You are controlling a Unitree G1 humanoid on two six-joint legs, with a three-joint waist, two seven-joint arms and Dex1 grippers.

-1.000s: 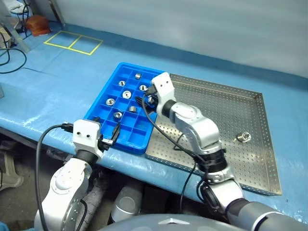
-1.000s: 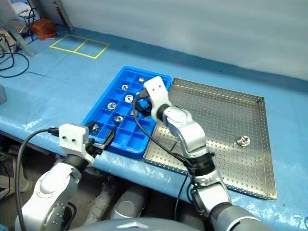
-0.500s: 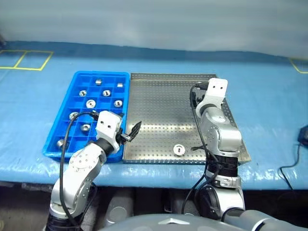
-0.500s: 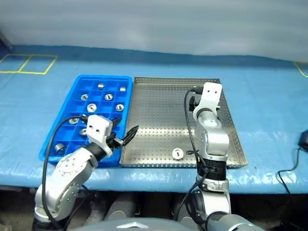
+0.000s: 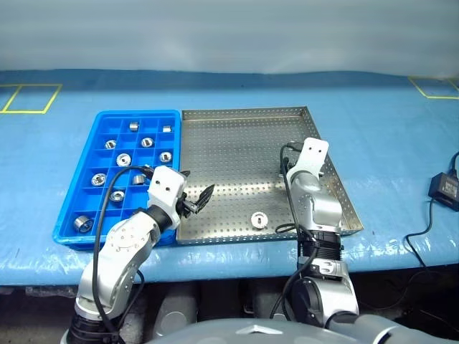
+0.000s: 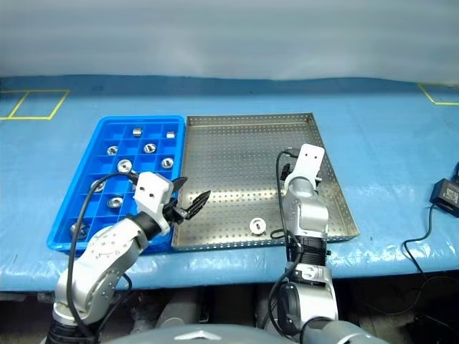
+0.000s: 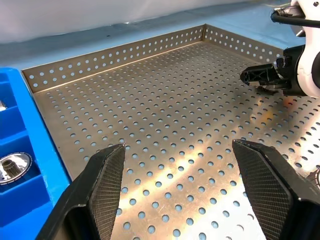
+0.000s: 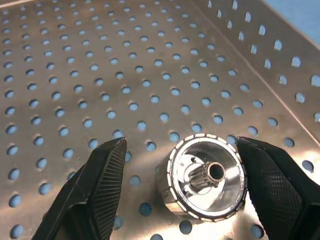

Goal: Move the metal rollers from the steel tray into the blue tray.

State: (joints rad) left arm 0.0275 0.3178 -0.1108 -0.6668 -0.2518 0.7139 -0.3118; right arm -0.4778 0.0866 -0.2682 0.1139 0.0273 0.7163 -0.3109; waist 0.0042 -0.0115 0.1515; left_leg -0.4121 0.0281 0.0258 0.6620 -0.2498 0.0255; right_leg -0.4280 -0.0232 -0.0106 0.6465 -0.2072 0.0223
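The right pincer [image 8: 175,170] has swung from over the blue tray [image 5: 79,179] across to the right part of the steel tray [image 5: 237,136], and now stands with its jaws apart on either side of one of the last two rollers, not yet touching it. That roller sits on the perforated floor towards the right rim, its hollow centre facing up toward the wrist, so its short axis stands roughly upright, slightly tilted. The step in hand looks like the approach to pick it; next the jaws need to lower and close across its ribbed side. The left pincer [image 7: 185,185] hangs open and empty over the steel tray's left part. Other rollers [image 5: 123,159] already lie in the blue tray's compartments on the tabletop [image 5: 394,143].
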